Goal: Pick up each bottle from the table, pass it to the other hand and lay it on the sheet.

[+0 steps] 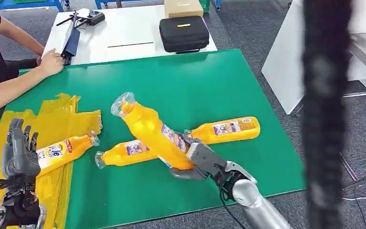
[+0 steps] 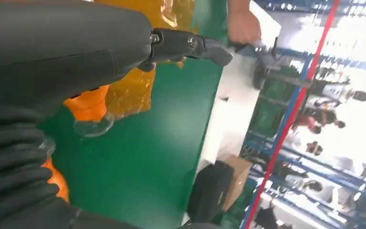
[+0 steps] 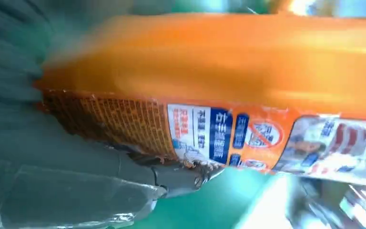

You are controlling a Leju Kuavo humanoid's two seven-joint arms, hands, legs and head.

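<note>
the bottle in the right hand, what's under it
The lifted bottle, gripped by the right hand, crosses above a second bottle lying on the green table. That bottle's base end is covered; a third bottle lies behind.

so one bottle (image 1: 63,151) lies on the sheet (image 1: 52,119) at the bench's (image 1: 209,81) left, two more bottles (image 1: 124,153) (image 1: 228,129) lie mid-bench, case (image 1: 184,33) on the table behind.

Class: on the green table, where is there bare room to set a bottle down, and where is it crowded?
Bare green table lies beyond the bottles, toward the white table, and along the near edge. Crowded: the centre, where the right robot hand grips a bottle over two others.
</note>
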